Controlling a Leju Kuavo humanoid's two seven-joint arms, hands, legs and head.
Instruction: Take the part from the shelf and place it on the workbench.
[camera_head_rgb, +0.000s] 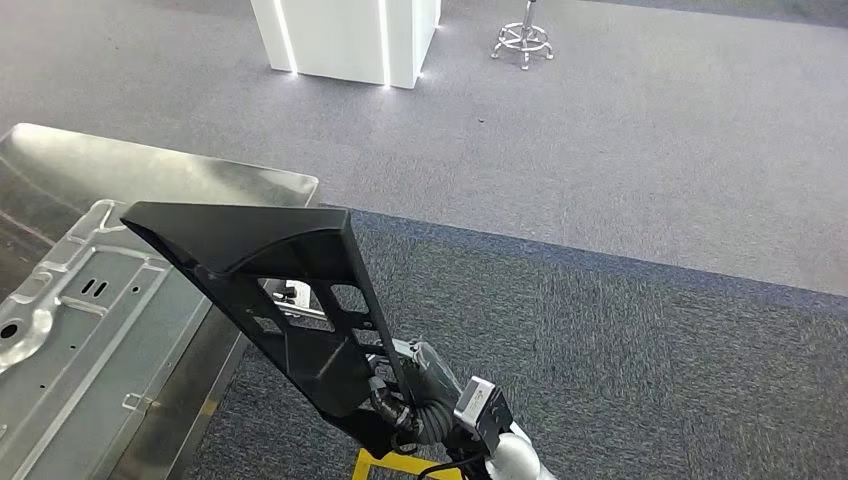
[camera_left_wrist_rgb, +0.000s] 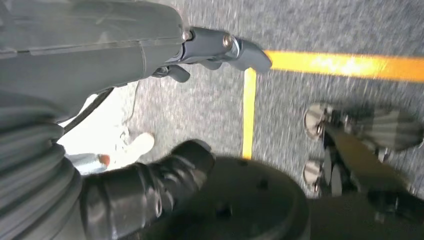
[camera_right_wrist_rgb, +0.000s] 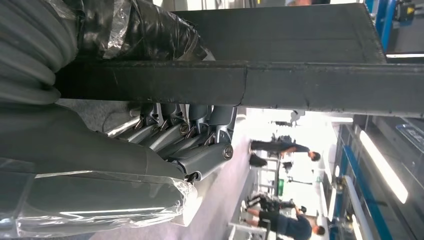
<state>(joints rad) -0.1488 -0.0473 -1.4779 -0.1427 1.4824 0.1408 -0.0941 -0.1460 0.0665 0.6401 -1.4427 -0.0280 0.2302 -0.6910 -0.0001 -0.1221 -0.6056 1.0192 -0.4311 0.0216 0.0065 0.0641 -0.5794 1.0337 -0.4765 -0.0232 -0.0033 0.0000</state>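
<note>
Right hand: the right hand (camera_right_wrist_rgb: 165, 135) grips the black part (camera_head_rgb: 270, 290). Its fingers (camera_right_wrist_rgb: 200, 125) curl around a flat bar of the part, seen close up in the right wrist view. In the head view the hand (camera_head_rgb: 410, 385) sits low, behind the bottom end of the part.

Left hand: the left hand (camera_left_wrist_rgb: 210, 47) hangs over the floor (camera_left_wrist_rgb: 210, 110) with nothing in it. Its fingers look a little bent. I cannot tell if they are spread or pressed together.

Part: big, black and flat, with holes cut in it. It is up in the air and tilted. Its wide top end points to the counter (camera_head_rgb: 200, 180) and hangs over the counter's right edge. Its narrow end is down by the right hand. It does not rest on the counter.

Counter: shiny metal, at the left of the head view. A grey metal sheet (camera_head_rgb: 70, 330) with small holes lies on it.

Floor: grey carpet (camera_head_rgb: 600, 330) with yellow lines (camera_left_wrist_rgb: 345, 65). A white block (camera_head_rgb: 345, 40) and the foot of a stool (camera_head_rgb: 522, 40) stand far off.

People: some stand far away in the right wrist view (camera_right_wrist_rgb: 285, 147).
</note>
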